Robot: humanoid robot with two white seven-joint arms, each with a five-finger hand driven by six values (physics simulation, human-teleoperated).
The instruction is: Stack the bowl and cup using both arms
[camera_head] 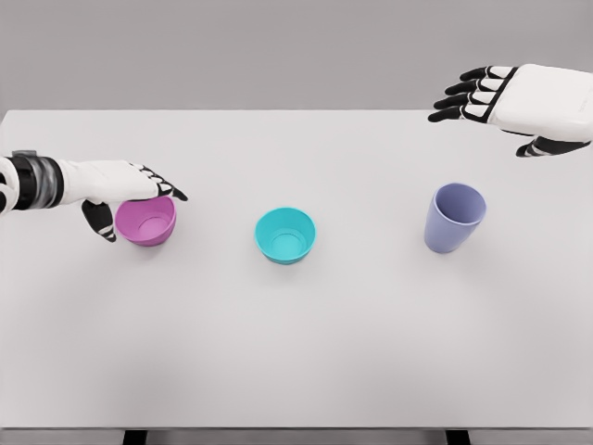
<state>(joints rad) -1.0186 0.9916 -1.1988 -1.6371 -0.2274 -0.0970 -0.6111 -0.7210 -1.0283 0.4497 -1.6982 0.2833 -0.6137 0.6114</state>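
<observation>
A big white table (296, 352) holds three things in a row, well apart from each other. The right hand (519, 102) floats high over the far right side with its fingers spread out flat, holding nothing. The left hand (116, 190) hovers open at the pink bowl (148, 224) on the left, fingers over its far rim and thumb on its near side. The purple cup (454, 217) stands upright on the right. The teal bowl (285, 235) sits in the middle.

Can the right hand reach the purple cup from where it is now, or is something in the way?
Probably yes. The right hand is open above the table's far edge, and the cup stands upright just below it in the picture, with nothing between them.
</observation>
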